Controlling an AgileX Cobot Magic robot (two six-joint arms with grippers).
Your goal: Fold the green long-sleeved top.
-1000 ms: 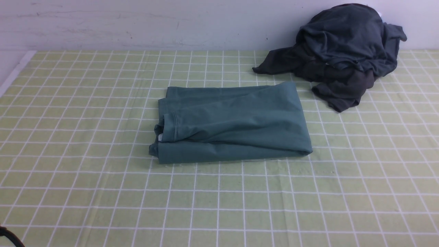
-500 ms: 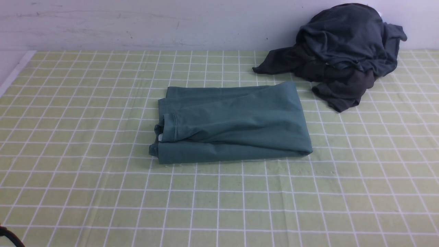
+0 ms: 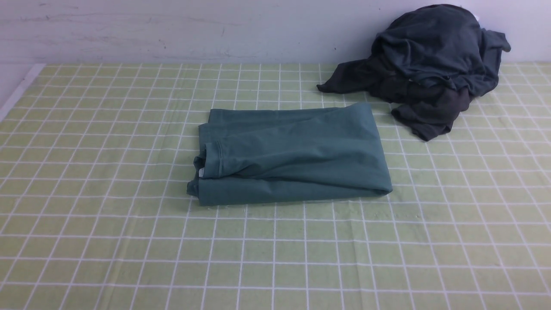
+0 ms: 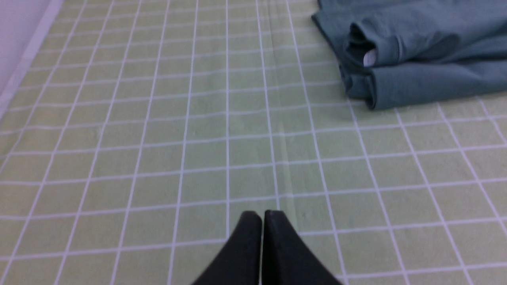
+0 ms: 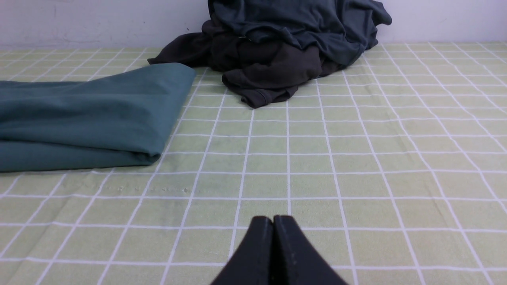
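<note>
tablecloth (image 3: 107, 241): green check, bare near the arms | top (image 3: 292, 155): folded, centred, long axis left-right, near-left of the dark clothes pile (image 3: 430, 64) | left gripper (image 4: 262, 215): clenched, empty, top ahead to its right | right gripper (image 5: 273, 221): clenched, empty, top ahead to its left | neither arm clearly nearer

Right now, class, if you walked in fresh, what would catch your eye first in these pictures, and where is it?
First, the green long-sleeved top, folded into a neat rectangle in the middle of the checked tablecloth. Next, the heap of dark grey garments piled against the wall at the far right. Neither touches the other.
</note>
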